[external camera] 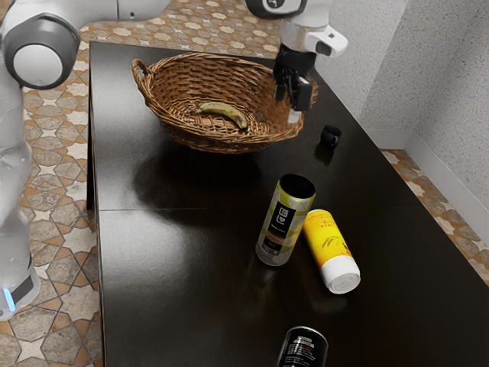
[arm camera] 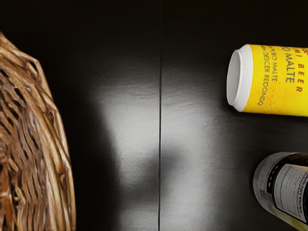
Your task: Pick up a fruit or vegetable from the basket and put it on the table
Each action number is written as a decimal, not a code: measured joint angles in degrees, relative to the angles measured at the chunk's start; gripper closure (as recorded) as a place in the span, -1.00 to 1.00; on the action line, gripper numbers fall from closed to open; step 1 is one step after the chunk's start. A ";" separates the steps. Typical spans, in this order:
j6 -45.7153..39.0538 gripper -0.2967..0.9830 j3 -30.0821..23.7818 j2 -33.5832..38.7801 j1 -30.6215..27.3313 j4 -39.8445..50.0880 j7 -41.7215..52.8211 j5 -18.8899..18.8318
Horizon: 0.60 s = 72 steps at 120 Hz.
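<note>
On the dark tabletop (external camera: pixel 172 267), the banana (external camera: pixel 224 112) was cradled in the wicker basket (external camera: pixel 210 143), toward the exterior view's left from the gripper (external camera: pixel 293 105), whether opened or closed could not be told.

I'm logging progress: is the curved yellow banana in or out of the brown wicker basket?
In. The banana lies inside the basket, with the woven rim running around it.
</note>
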<state>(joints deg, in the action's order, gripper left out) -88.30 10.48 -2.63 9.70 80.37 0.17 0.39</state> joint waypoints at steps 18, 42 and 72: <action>0.49 -0.54 0.48 -0.12 -0.39 -0.43 0.14 0.14; 0.84 -0.53 1.91 -0.55 -1.68 -1.56 4.08 -0.86; -0.03 -0.54 2.19 -3.57 -17.60 -1.65 10.90 -1.85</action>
<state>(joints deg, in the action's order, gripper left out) -88.33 12.66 -6.20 -7.90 78.72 11.07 -1.46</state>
